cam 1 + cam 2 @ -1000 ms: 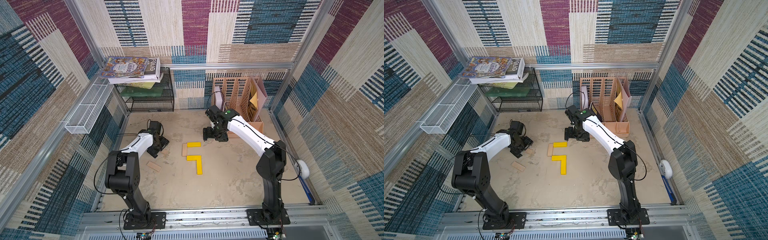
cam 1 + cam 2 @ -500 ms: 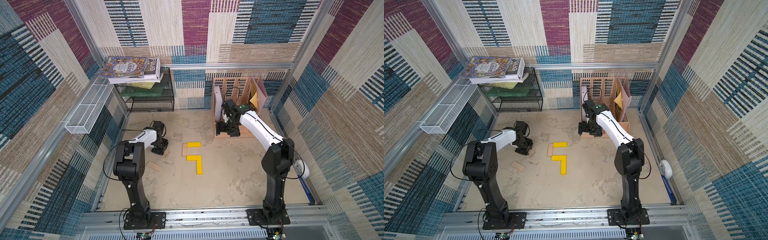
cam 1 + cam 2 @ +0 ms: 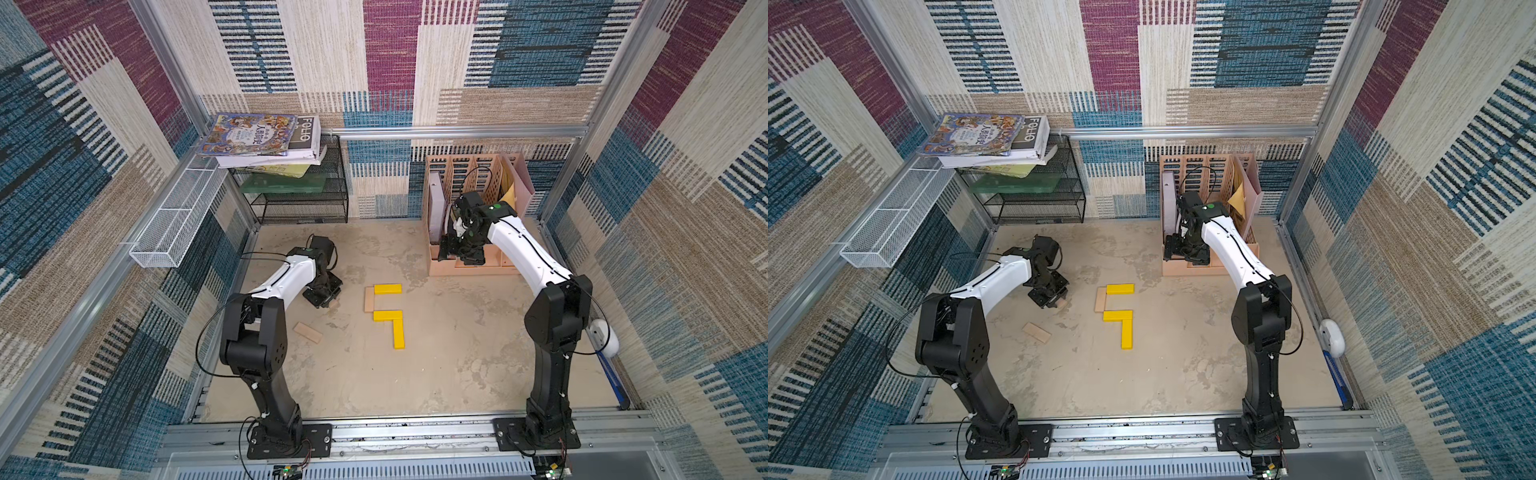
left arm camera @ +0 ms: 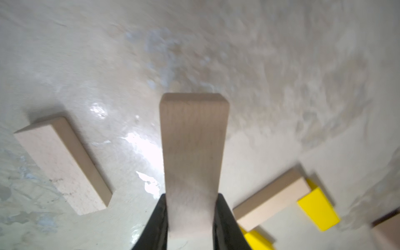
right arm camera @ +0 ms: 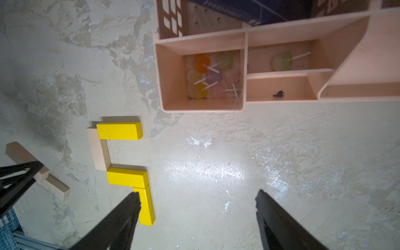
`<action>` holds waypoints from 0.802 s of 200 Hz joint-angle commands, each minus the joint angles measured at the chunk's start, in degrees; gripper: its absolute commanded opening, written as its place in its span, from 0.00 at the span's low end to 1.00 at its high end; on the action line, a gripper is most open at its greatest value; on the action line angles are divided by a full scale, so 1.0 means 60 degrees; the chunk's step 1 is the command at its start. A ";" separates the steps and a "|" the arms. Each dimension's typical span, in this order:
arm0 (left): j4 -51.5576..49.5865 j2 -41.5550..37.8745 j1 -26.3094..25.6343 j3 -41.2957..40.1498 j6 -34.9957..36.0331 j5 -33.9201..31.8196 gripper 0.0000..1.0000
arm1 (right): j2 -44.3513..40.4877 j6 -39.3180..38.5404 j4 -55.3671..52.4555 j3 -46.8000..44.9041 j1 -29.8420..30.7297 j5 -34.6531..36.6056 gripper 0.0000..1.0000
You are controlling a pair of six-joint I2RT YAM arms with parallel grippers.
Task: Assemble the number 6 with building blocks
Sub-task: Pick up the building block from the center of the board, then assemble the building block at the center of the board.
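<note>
1. Four bars (image 3: 387, 316), three yellow and one pale, lay joined on the bench (image 3: 436, 374).
2. Left pincer (image 4: 191, 197) clamped a pale bar (image 4: 193, 140) near them; another pale bar (image 3: 307, 332) lay loose nearby.
3. Right pincer (image 5: 197, 192) gaped wide by the organiser (image 3: 469, 272).

The left arm (image 3: 286, 278) and right arm (image 3: 525, 249) match: white forearm shells between black, blocky joint housings. Thin black cables (image 3: 196, 347) loop beside each one. Black base plates (image 3: 320, 440) are screwed onto the silver rail (image 3: 415, 432). A green dot (image 3: 496, 206) marks the right wrist. The fingers (image 5: 116, 225) are matte black, tapering.
</note>
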 commanded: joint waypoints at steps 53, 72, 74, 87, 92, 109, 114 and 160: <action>-0.0561 -0.0906 -0.2152 -0.1769 0.3525 0.0547 0.00 | -0.0122 -0.0071 0.0126 -0.0244 0.0020 -0.0057 0.87; -0.0183 -0.0952 -0.2277 -0.2027 0.3696 0.0750 0.00 | -0.0377 -0.0089 0.0253 -0.0604 0.0023 0.0012 0.87; -0.0161 -0.0950 -0.2295 -0.2038 0.3703 0.0744 0.00 | -0.0403 -0.0082 0.0263 -0.0662 0.0018 0.0017 0.87; -0.0084 -0.0790 -0.2422 -0.1988 0.3870 0.0628 0.00 | -0.0590 -0.0068 0.0384 -0.0963 0.0018 0.0034 0.87; -0.0026 -0.0728 -0.2454 -0.1977 0.3934 0.0595 0.00 | -0.0672 -0.0061 0.0437 -0.1061 0.0016 0.0038 0.87; 0.0249 -0.0606 -0.2506 -0.2037 0.4013 0.0669 0.00 | -0.0882 -0.0053 0.0575 -0.1387 0.0016 0.0049 0.87; 0.0330 -0.0599 -0.2536 -0.2080 0.3992 0.0692 0.00 | -0.0936 -0.0060 0.0601 -0.1463 0.0012 0.0070 0.87; 0.0708 -0.0496 -0.2638 -0.2333 0.3920 0.0693 0.00 | -0.1440 -0.0031 0.0938 -0.2241 -0.0094 0.0074 0.86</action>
